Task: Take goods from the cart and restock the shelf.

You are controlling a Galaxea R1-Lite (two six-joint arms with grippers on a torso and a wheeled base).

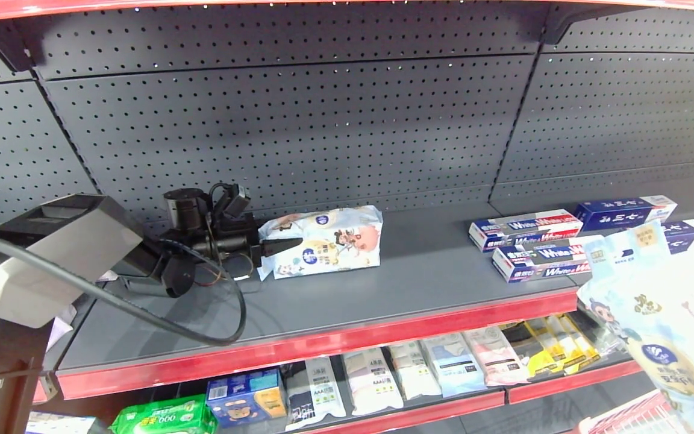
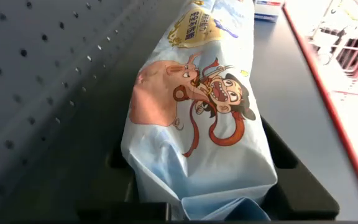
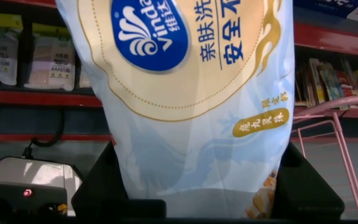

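A light-blue cartoon-printed wipes pack (image 1: 323, 241) stands on its long edge on the grey shelf board (image 1: 431, 277), close to the pegboard back. My left gripper (image 1: 281, 242) is at its left end, shut on it. In the left wrist view the dark fingers (image 2: 283, 155) press both sides of the pack (image 2: 197, 118). A second pack of the same kind (image 1: 666, 313) hangs in the air at the right, in front of the shelf's red edge. My right gripper (image 3: 204, 186) is shut on that pack (image 3: 191, 93), at its lower end.
Blue-and-white toothpaste boxes (image 1: 528, 232) lie on the right part of the shelf. Bare board lies between them and the standing pack. The lower shelf (image 1: 443, 361) is stocked with several packets. A pink wire cart (image 3: 347, 124) is at the lower right.
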